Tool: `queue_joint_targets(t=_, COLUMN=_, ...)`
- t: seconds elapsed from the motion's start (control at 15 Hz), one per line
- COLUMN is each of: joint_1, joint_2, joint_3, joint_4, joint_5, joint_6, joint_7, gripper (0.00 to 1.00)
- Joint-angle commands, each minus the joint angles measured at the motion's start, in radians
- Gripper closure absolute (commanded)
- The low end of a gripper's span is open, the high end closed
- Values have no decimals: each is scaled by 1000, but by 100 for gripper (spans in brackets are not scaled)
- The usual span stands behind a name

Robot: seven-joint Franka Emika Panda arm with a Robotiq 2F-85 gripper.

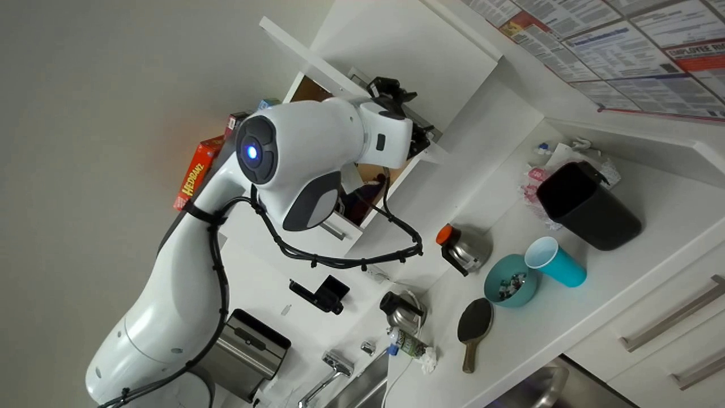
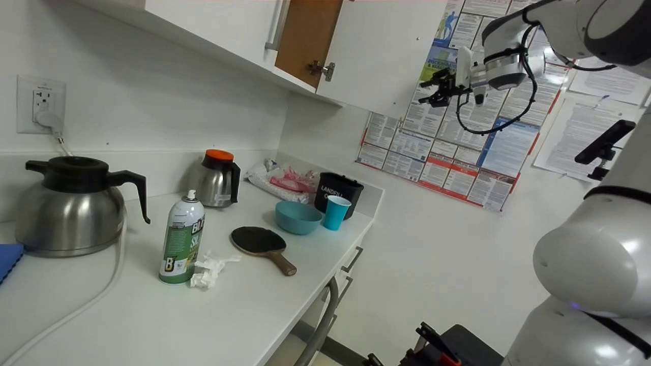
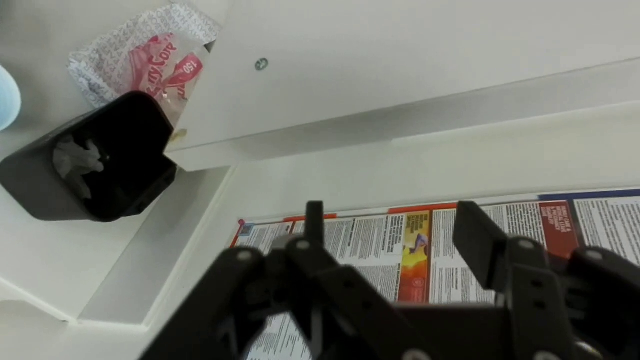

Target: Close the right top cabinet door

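End effector (image 3: 392, 222): nearest our lens in the wrist view, its fingers (image 3: 315, 222) spread apart with nothing between them, pointing toward the wall posters (image 2: 447, 155).
Right top cabinet door (image 2: 376, 56): standing wide open above the counter (image 2: 213, 310) in both exterior views, baring the brown cabinet interior (image 2: 307, 35). We face its inner side at the wrist.
Free edge (image 3: 325, 135): what the coming move turns on. It lies above the fingertips in the wrist view and, in an exterior view, just beside the end effector (image 2: 422, 92); contact we cannot confirm.
Door's long axis: upright, we judge, parallel to that edge.
Lone arm (image 1: 317, 136): we expect it must carry the fingers around the edge to the outer face, then sweep the door over that interior.
Inner side: pressing here, we judge, would only swing it wider.
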State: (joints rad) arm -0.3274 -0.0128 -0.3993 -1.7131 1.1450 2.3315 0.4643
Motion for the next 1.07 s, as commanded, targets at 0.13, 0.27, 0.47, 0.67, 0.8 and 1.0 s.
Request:
queue_joint_targets(t=0.13, joint_1=-22, joint_2=53, joint_3=9, joint_4=48, joint_5=121, joint_6=-74, joint_7=-87, gripper=76)
queue_joint_targets(t=0.27, joint_1=-26, joint_2=55, joint_3=9, joint_4=48, joint_5=137, joint_6=-142, joint_7=-107, gripper=91)
queue_joint_targets(t=0.47, joint_1=-39, joint_2=50, joint_3=3, joint_4=48, joint_5=126, joint_6=-275, joint_7=-109, gripper=100)
queue_joint_targets(t=0.67, joint_1=-59, joint_2=50, joint_3=-4, joint_4=56, joint_5=110, joint_6=-424, joint_7=-96, gripper=100)
queue_joint_targets(t=0.8, joint_1=-68, joint_2=45, joint_3=-6, joint_4=58, joint_5=95, joint_6=-530, joint_7=-92, gripper=100)
queue_joint_targets(t=1.0, joint_1=-75, joint_2=37, joint_3=-5, joint_4=60, joint_5=66, joint_6=-691, joint_7=-97, gripper=100)
